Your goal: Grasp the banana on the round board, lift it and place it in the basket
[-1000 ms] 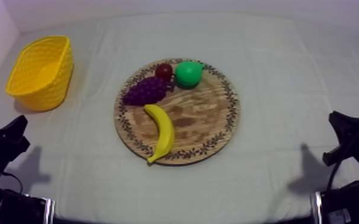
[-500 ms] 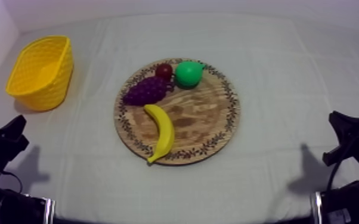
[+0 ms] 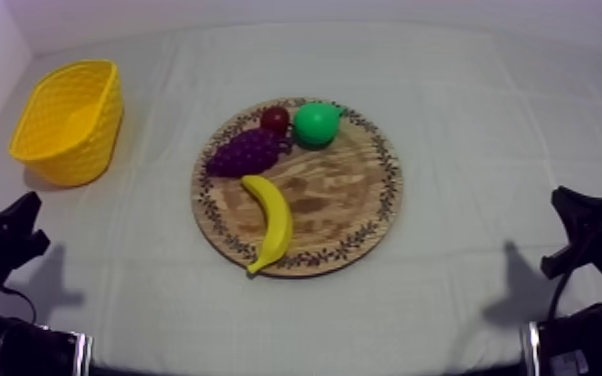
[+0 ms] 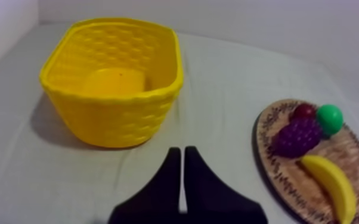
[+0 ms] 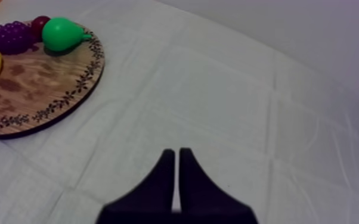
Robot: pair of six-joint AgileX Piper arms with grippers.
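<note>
Firstly, at the table's left edge, left gripper (image 4: 179,156), fingers pressed together on nothing. Near the far left corner, yellow basket (image 3: 65,122). By the wooden board's (image 3: 337,200) front edge, banana (image 3: 272,220). At the right edge, right gripper (image 5: 175,156), fingers together, holding nothing.

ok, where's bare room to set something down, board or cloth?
Free: board between banana and its rim nearest the right arm; cloth between basket and board; wide cloth beyond that rim. Crowded: board's far edge, with grapes, small red fruit and pear together.
</note>
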